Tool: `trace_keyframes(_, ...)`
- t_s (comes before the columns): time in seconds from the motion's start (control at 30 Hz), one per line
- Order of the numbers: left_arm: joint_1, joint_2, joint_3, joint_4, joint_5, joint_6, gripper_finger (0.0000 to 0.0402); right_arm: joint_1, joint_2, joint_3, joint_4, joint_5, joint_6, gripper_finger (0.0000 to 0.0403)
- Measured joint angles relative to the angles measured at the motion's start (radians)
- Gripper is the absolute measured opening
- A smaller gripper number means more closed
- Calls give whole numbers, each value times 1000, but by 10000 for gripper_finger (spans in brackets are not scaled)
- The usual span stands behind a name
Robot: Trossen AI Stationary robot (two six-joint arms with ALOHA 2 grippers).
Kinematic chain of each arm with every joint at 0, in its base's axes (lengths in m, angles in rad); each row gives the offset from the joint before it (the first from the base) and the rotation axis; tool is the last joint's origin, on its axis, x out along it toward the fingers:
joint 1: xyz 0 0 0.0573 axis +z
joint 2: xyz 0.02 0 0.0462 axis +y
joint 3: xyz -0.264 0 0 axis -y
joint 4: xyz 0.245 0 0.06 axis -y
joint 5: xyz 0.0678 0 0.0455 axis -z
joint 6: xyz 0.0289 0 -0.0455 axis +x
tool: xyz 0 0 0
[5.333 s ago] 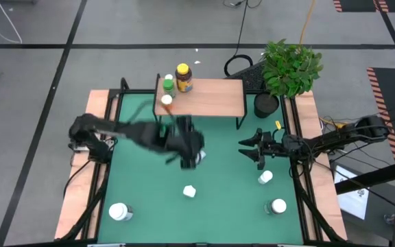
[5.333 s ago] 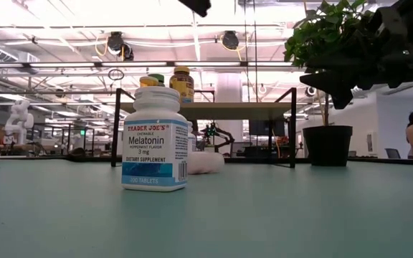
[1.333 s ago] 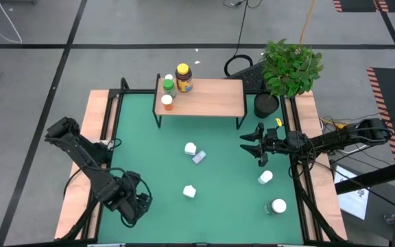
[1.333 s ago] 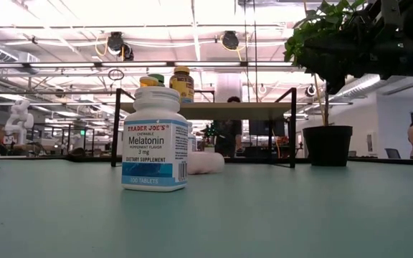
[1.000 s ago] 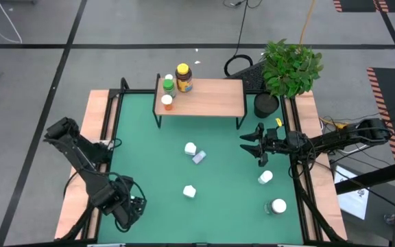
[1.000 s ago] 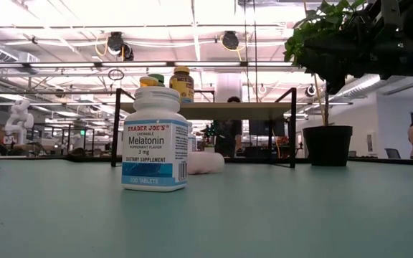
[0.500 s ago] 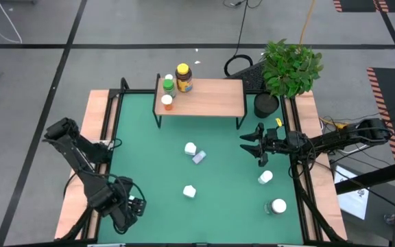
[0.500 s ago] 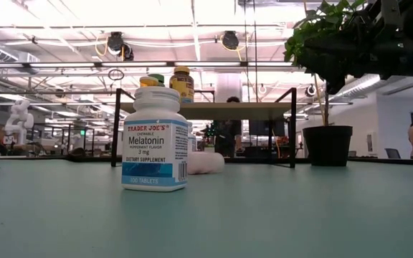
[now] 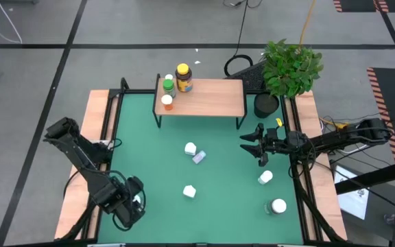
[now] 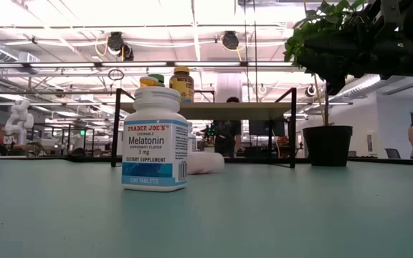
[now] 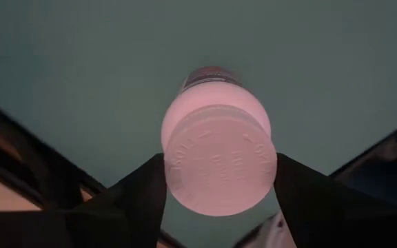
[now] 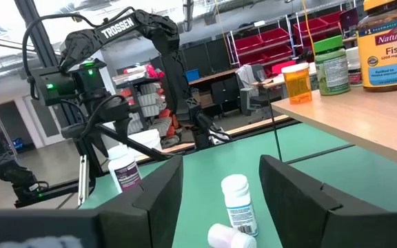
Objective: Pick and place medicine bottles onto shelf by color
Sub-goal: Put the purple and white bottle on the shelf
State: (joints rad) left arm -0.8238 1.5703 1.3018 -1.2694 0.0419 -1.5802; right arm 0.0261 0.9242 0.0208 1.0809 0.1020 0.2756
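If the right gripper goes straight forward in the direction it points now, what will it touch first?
Probably nothing on the mat: it would pass above the upright white bottle seen between the open fingers of the right gripper, with a lying pale bottle beside it. Depth is unclear; farther on stands the left arm.

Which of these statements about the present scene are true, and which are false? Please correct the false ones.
1. The left gripper has its fingers on both sides of a white bottle. True.
2. The shelf carries no bottles. False: four stand at its left end, the green bottle, the orange bottle, the yellow-lidded amber bottle and a white-lidded bottle.
3. The right gripper holds a bottle. False: it is open and empty above the mat.
4. The potted plant stands beside the shelf's right end. True.
5. The melatonin bottle lies on its side. False: it stands upright.
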Motion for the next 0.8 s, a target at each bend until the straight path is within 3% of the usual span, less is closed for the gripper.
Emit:
trace_keyframes(0.17, 0, 0, 0, -1, -2, 262, 259, 0, 0, 0, 0, 0, -1, 187)
trace_keyframes(0.4, 0, 0, 0, -20, 9, 567, 234, 0, 0, 0, 0, 0, 0, 187)
trace_keyframes(0.53, 0, 0, 0, -23, 9, 585, 255, 0, 0, 0, 0, 0, 0, 187)
trace_keyframes(0.8, 0, 0, 0, -22, 11, 450, 352, 0, 0, 0, 0, 0, 0, 187)
